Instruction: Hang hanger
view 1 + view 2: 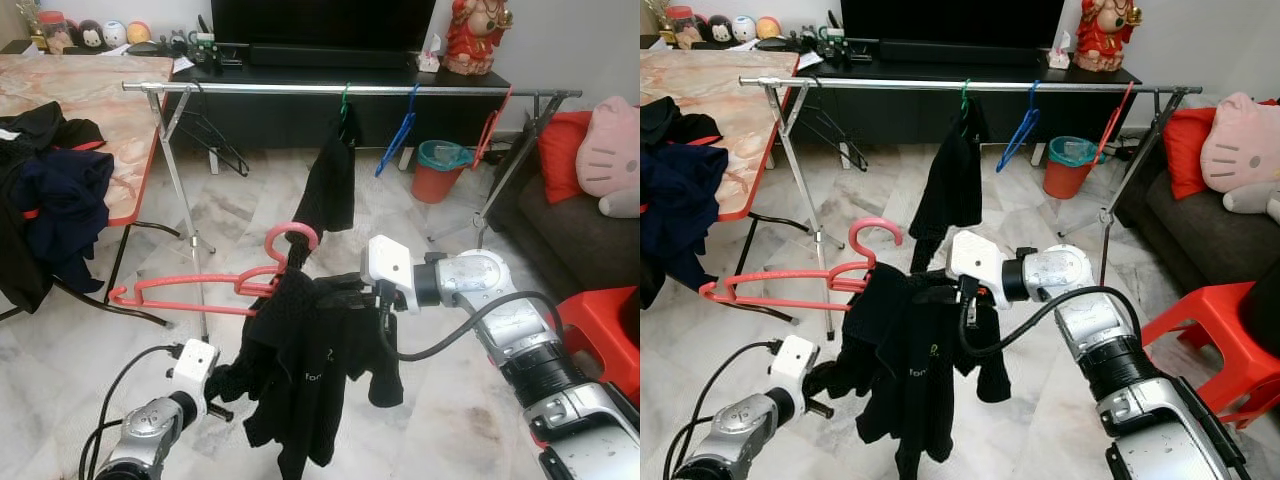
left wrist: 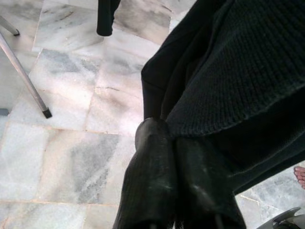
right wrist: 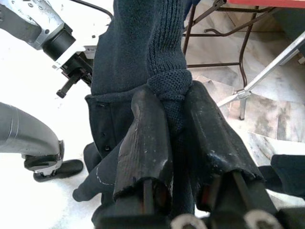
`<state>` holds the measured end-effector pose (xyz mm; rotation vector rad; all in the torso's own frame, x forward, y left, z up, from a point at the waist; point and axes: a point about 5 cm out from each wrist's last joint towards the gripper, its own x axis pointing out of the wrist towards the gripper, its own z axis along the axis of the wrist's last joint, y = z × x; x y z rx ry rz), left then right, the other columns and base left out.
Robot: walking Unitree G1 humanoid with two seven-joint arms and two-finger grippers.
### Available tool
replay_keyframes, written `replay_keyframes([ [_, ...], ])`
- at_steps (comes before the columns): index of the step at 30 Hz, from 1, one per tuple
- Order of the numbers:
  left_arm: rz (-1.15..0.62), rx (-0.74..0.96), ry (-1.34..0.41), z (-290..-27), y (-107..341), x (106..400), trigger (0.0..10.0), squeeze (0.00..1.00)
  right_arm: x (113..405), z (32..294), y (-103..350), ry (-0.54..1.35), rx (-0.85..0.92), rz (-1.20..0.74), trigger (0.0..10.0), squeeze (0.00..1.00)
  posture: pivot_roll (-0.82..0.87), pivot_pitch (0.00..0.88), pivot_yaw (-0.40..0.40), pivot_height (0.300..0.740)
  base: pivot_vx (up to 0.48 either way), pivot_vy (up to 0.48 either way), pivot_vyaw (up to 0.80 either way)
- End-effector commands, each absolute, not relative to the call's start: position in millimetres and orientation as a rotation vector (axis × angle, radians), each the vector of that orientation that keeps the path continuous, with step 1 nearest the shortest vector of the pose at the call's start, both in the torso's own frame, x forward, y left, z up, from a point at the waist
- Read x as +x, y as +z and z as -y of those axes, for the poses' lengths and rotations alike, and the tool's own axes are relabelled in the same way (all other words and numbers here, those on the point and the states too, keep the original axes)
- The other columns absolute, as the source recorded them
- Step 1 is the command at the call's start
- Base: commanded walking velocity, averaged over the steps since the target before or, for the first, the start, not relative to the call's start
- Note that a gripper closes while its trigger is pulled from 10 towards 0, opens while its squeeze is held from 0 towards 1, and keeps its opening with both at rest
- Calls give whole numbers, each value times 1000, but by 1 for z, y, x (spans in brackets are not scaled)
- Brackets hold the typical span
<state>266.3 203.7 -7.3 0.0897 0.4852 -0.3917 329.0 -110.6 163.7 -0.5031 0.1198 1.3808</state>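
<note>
Both grippers clamped on black garment draped over pink hanger, right gripper at its top, left gripper low on its left, near side of steel rack on marble floor, TV console beyond

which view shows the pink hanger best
The left eye view: the pink hanger shows whole there, hook up and one bare arm pointing toward the table, the black garment draped on it. The right eye view shows nearly the same. Both wrist views show dark fabric pinched in each pincer, no pink.
</note>
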Motion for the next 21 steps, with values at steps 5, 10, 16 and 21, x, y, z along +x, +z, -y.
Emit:
replay_keyframes([
  [5,-552,145,-342,-216,-13,261,0,0,327,123,158,1383,-587,-155,0,0,-73,0,-112,740,0,0,0],
  [10,-629,203,-311,-227,-21,252,0,0,322,149,141,1365,-668,-273,0,0,-74,0,-107,740,0,0,0],
  [16,-694,234,-230,-241,-27,244,0,0,317,173,131,1324,-705,-362,0,0,-77,0,-100,740,0,0,0],
  [21,-741,260,-193,-247,-30,240,0,0,315,182,129,1307,-697,-375,0,0,-75,0,-95,740,0,0,0],
])
